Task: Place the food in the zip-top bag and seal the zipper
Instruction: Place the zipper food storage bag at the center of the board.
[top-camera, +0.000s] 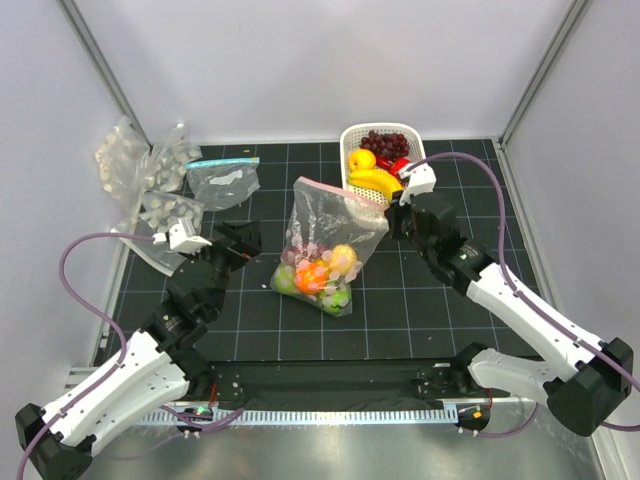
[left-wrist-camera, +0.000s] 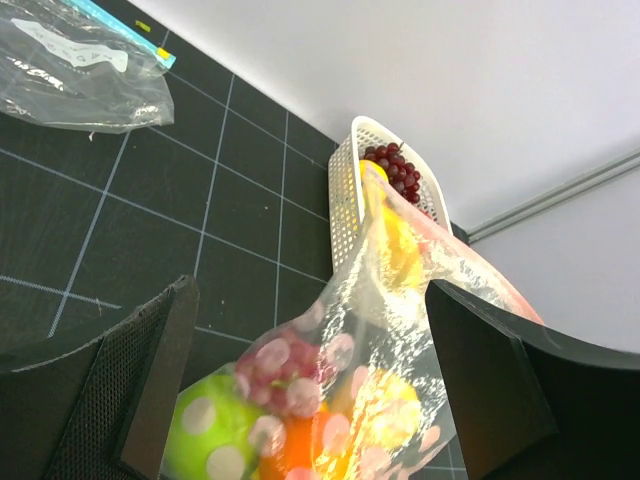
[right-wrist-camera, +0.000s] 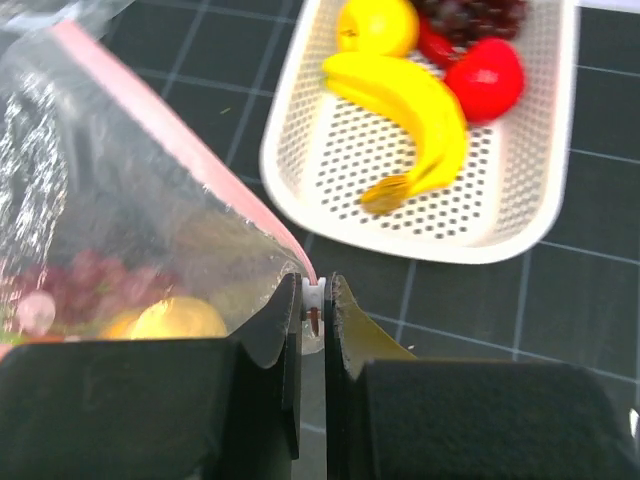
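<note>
Presently the zip-top bag (top-camera: 322, 235) stands near the middle of the table (top-camera: 250, 320), just in front of the basket (right-wrist-camera: 330, 150) at the far edge. The right gripper (right-wrist-camera: 318, 300) has its fingers pressed together on the right end of the zipper (right-wrist-camera: 170, 140), whose long axis runs from that pinch leftward across the bag's mouth. The left gripper (left-wrist-camera: 315, 340) is spread wide and empty, by the bag's left flank; it is probably the nearer arm for the strip's free end, up beyond its fingers.
</note>
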